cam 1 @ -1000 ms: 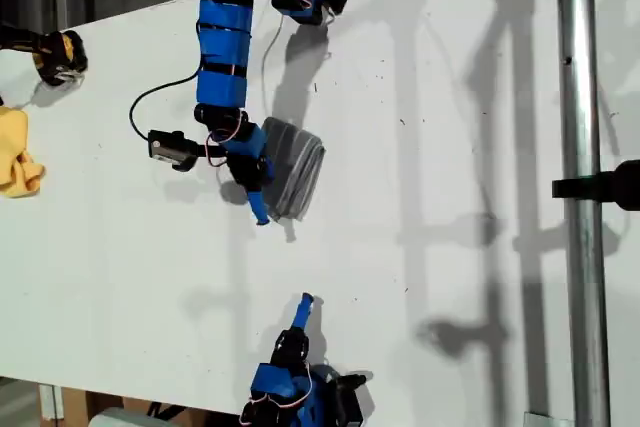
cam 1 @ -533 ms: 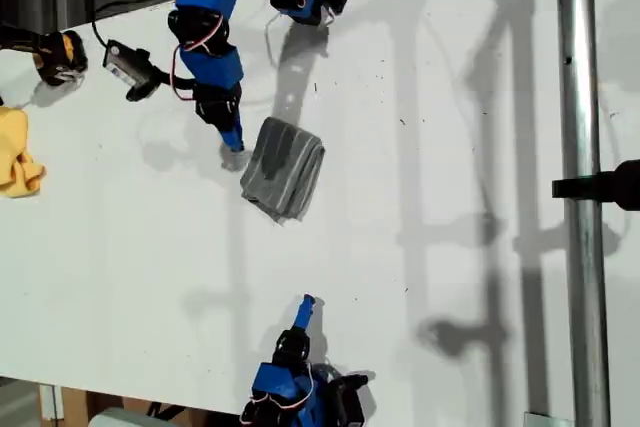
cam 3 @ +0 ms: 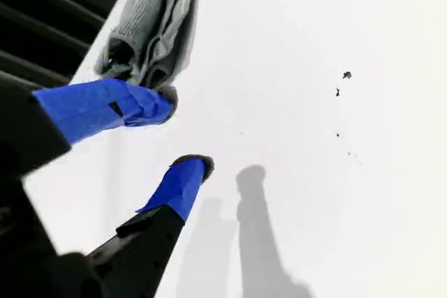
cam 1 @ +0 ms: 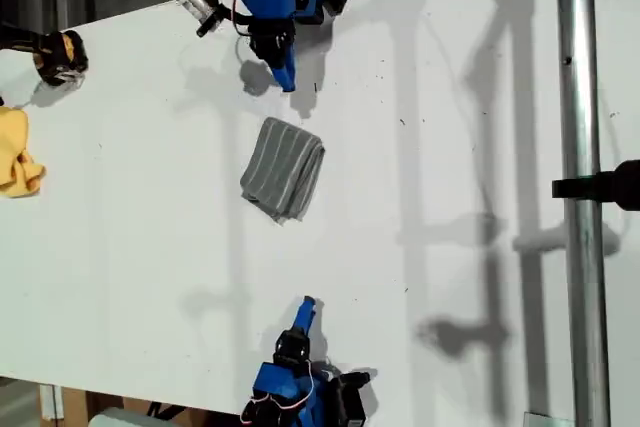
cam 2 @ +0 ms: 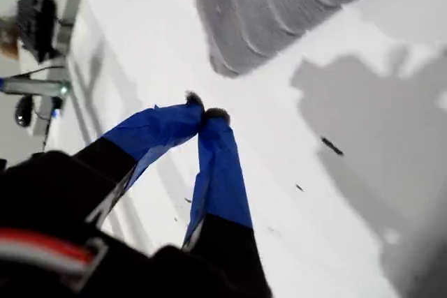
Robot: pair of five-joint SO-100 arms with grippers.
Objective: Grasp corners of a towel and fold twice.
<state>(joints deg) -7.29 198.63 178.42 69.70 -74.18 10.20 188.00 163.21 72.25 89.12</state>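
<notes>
Folded towel [cam 1: 283,169] on the counter [cam 1: 450,197], my first hand [cam 2: 202,114] pressed together, my second hand [cam 3: 187,128] spread, both empty

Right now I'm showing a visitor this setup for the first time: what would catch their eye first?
Probably the towel, folded into a small grey striped bundle alone in the middle of the white table. Next, the two bright blue arms facing it from opposite edges: my first gripper near the exterior view's top, fingers closed and empty, and my second gripper near the bottom, fingers apart. A yellow cloth sits at the exterior view's left edge.
</notes>
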